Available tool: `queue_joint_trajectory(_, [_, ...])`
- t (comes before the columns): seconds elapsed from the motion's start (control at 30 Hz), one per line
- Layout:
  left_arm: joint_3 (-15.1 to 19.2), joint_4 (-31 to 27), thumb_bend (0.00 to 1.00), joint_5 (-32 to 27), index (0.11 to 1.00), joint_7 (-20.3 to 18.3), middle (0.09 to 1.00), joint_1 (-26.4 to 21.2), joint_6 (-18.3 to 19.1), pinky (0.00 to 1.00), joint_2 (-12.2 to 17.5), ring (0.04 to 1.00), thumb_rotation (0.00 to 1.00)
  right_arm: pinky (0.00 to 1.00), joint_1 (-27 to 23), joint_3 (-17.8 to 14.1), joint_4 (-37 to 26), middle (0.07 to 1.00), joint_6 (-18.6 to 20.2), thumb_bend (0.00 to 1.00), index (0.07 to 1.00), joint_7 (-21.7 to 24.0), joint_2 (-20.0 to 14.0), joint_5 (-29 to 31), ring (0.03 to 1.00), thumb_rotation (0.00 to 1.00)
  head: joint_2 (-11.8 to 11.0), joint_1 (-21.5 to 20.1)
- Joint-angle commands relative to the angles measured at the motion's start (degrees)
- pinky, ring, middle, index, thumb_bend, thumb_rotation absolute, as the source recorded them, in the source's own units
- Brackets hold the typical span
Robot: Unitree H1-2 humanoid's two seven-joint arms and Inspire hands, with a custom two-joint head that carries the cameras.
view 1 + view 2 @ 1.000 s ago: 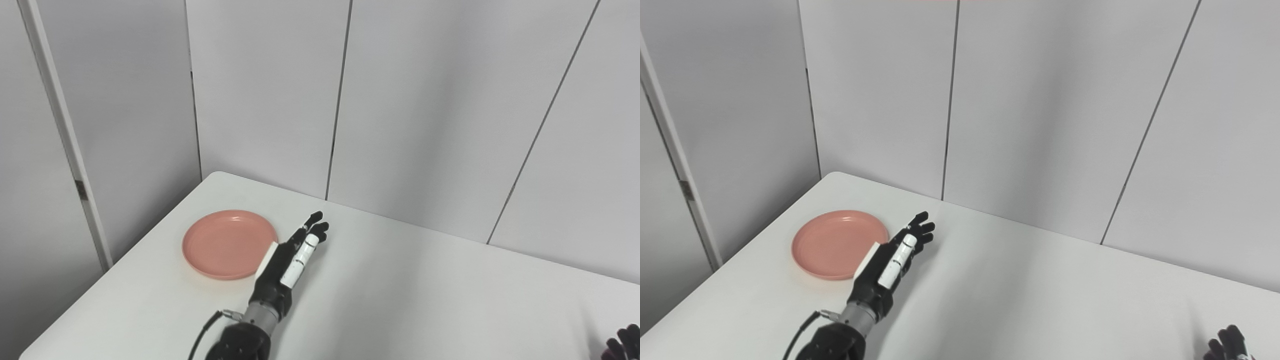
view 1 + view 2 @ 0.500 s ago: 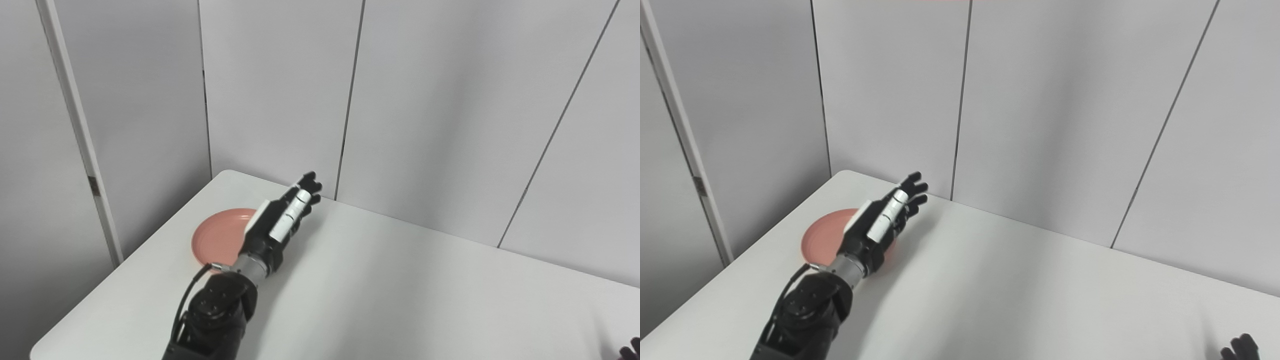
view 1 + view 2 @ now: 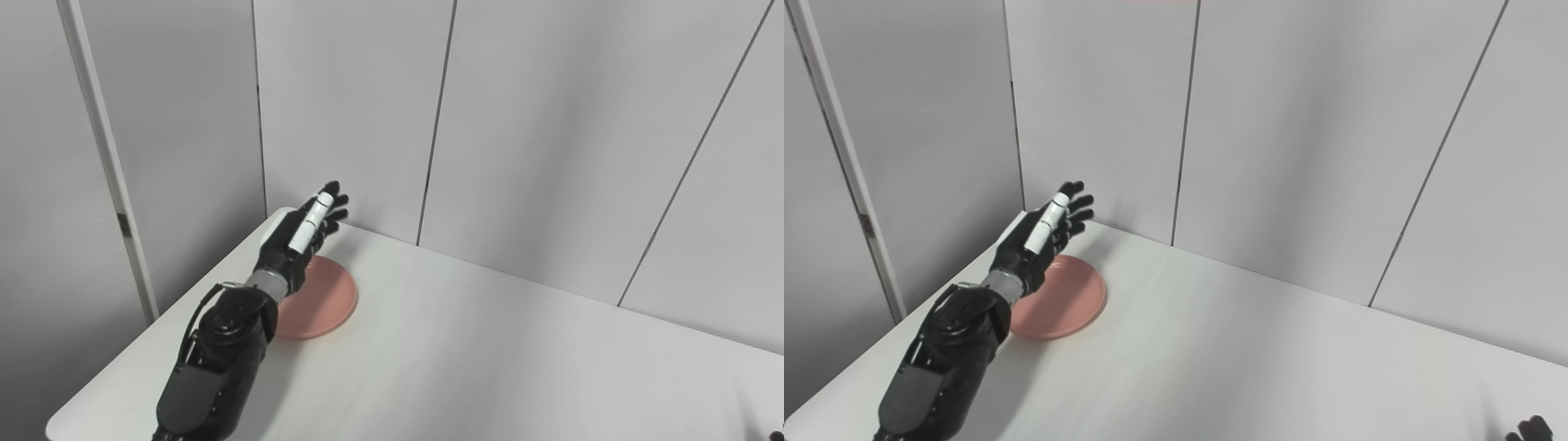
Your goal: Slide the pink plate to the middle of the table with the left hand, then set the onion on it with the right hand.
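The pink plate (image 3: 327, 300) lies flat near the far left corner of the white table (image 3: 490, 367). My left hand (image 3: 300, 236) hovers above the plate's far left part, open, with its fingers stretched toward the wall and nothing in it. Its forearm covers the plate's left side. In the right eye view the same hand (image 3: 1041, 236) hangs over the plate (image 3: 1069, 303). Of my right hand (image 3: 1528, 429) only dark fingertips show at the bottom right edge, so its state is unclear. No onion is in view.
Grey wall panels (image 3: 551, 122) stand close behind the table's far edge. The left edge of the table (image 3: 153, 331) runs just beside the plate and the arm.
The left hand has risen and swung left and forward, from beside the plate's right rim to above it. The view has shifted a little. The plate stays near its corner.
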Motion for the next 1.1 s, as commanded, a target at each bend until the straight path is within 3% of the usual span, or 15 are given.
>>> queue_joint_trajectory(0.0, [1.6, -0.22, 0.79, -0.52, 0.912, -0.1, 0.917, -3.65, 0.15, 0.95, 2.44, 0.926, 0.84, 1.0, 4.8, 0.29, 4.94, 1.0, 0.5, 0.81, 1.0, 0.19, 1.46, 0.04, 1.0, 0.97, 0.0, -0.01])
queue_joint_trajectory(0.33, [6.22, 9.43, 0.76, 1.44, 0.902, -1.53, 0.906, -6.15, -4.04, 0.91, 4.5, 0.906, 0.82, 1.0, 4.67, 0.25, 5.32, 1.0, 0.43, 0.82, 1.0, 0.13, 1.54, 0.01, 1.0, 0.97, -0.13, -0.24])
queue_joint_trajectory(0.77, [8.14, 20.73, 0.77, 2.72, 0.897, -3.08, 0.882, -8.74, -8.37, 0.9, 7.2, 0.878, 0.81, 1.0, 4.8, 0.23, 4.9, 1.0, 0.68, 0.81, 1.0, -0.12, 1.7, 0.48, 1.0, 0.96, 0.13, -0.35])
queue_joint_trajectory(1.07, [9.12, 28.46, 0.78, 3.62, 0.915, -3.33, 0.912, -9.89, -12.02, 0.91, 8.19, 0.907, 0.79, 1.0, 5.16, 0.23, 4.36, 1.0, 1.06, 0.83, 1.0, -0.5, 1.52, 0.16, 1.0, 0.96, 0.52, -0.48])
